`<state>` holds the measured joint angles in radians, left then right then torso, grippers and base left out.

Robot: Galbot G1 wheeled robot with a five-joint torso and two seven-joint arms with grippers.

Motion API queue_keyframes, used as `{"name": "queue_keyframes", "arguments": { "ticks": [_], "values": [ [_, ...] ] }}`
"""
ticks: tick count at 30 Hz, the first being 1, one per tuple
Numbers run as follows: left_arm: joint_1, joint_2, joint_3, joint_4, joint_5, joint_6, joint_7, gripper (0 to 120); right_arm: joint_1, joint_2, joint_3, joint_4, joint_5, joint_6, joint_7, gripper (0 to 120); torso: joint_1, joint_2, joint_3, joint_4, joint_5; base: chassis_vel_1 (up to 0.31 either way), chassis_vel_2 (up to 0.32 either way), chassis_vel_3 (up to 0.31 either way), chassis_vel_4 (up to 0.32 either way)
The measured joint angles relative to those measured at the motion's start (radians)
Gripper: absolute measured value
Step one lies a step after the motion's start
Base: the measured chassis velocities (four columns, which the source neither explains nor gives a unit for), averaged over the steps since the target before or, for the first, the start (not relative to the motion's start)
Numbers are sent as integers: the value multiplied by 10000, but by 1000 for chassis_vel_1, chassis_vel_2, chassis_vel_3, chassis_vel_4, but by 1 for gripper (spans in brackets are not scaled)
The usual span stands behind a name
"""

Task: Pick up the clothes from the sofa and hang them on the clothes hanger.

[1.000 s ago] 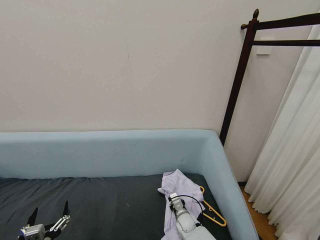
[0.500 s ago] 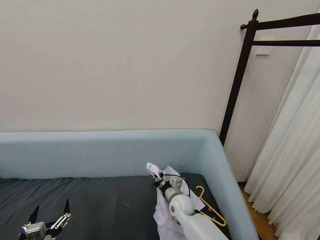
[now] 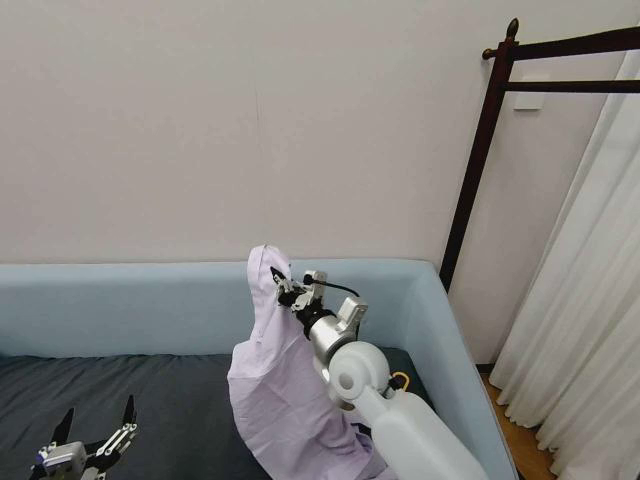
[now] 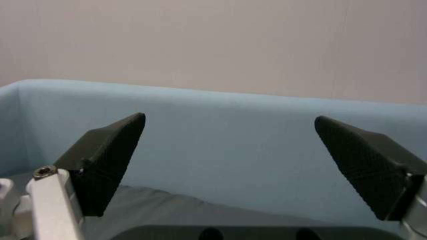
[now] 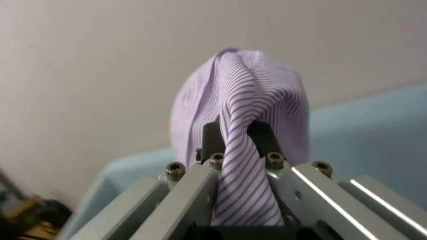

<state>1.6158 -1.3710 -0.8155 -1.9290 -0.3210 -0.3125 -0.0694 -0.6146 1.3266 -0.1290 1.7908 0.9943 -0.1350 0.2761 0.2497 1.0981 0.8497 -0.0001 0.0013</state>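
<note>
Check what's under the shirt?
Dark sofa seat under the shirt held by the right tool; a sliver of orange hanger shows beside it, rest covered by cloth and arm. Left tool idle, low.

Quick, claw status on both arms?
Left claw: open, empty, low over the sofa seat.
Right claw: shut on the purple striped shirt, held up high.

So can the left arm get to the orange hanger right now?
Probably not. The left gripper hangs low over the sofa's left side, jaws open, and the purple shirt held up by the right gripper stands between it and the orange hanger.
</note>
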Motion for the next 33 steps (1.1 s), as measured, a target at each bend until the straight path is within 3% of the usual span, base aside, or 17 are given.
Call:
{"name": "queue_keyframes", "arguments": {
  "ticks": [2, 3, 6, 11, 16, 17, 20, 27, 30, 33],
  "values": [
    [-114, -126, 198, 13, 101, -6, -2, 100, -1877, -1748, 261, 1336, -688, -944, 1457, 0, 0, 0, 0, -6, 1, 0, 0, 0, 0],
    [-114, -126, 198, 13, 101, -6, -2, 100, -1877, -1748, 261, 1336, -688, -944, 1457, 0, 0, 0, 0, -6, 1, 0, 0, 0, 0],
    [-201, -243, 397, 79, 286, -32, 4, 100, -3753, -2630, 747, 1041, -1884, -1227, 1816, 0, -1, 1, 0, -11, 2, 0, 0, 0, 0],
    [-331, -349, 699, 36, 544, 55, 1, 100, -4876, -2644, 1040, -727, -3061, -1190, 1826, 0, -1, 0, 1, -2, 1, 0, 0, 0, 0],
    [-343, -347, 760, -90, 588, 155, 1, 100, -5105, -2404, 879, -1662, -3810, -1276, 1821, 0, 0, 0, 1, -3, 2, 0, 0, 0, 0],
    [-314, -333, 757, -125, 589, 163, 0, 100, -5146, -2320, 846, -1809, -4031, -1555, 1923, 5, 0, 0, 1, -1, 0, 0, 0, 0, 0],
    [-213, -251, 652, -137, 543, 147, -3, 100, -5343, -2295, 871, -1267, -4078, -2906, 2261, 19, 0, 0, 1, 0, -1, 0, 0, 0, 0],
    [-71, -127, 385, -90, 328, 4, -5, 100, -5581, -2764, 927, 947, -4535, -3910, 1998, 43, -1, 0, 0, -3, -4, 0, 0, 0, 0],
    [-31, -116, 344, -86, 312, -18, -4, 100, -5346, -2877, 853, 1090, -5226, -3530, 1428, 52, -1, 1, 0, -2, -6, 0, 0, 0, 0],
    [105, -139, 290, -174, 320, -25, -4, 100, -4498, -2835, 543, -467, -7592, -1652, -238, 67, 0, 0, 2, 1, -3, 0, 0, 0, 0]
  ]
}}
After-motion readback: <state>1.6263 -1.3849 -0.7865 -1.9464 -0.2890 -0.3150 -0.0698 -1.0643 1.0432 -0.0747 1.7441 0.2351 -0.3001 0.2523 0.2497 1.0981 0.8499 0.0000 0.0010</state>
